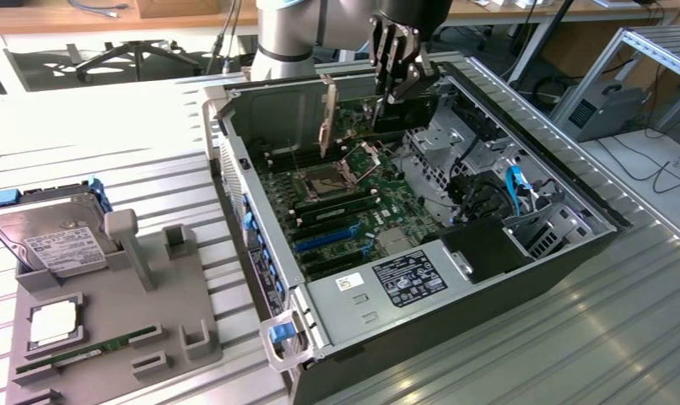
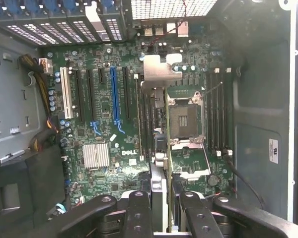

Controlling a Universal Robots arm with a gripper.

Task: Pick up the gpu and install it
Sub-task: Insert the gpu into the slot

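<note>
1. One gpu [image 1: 327, 118], one gripper [image 1: 399, 72] and one robot arm [image 1: 283, 34].
2. One open computer case [image 1: 487, 312], with one motherboard [image 1: 352, 211] inside it.
3. On that motherboard: one CPU socket [image 2: 185, 116], one white expansion slot [image 2: 65, 92], one long blue slot [image 2: 114, 94] and one silver finned heatsink [image 2: 96, 155].
4. One grey parts holder [image 1: 148, 337], standing on one metal desk [image 1: 542, 354].
5. In the parts holder: one hard drive [image 1: 53, 240], one green RAM stick [image 1: 87, 348] and one CPU chip [image 1: 51, 322].
</note>
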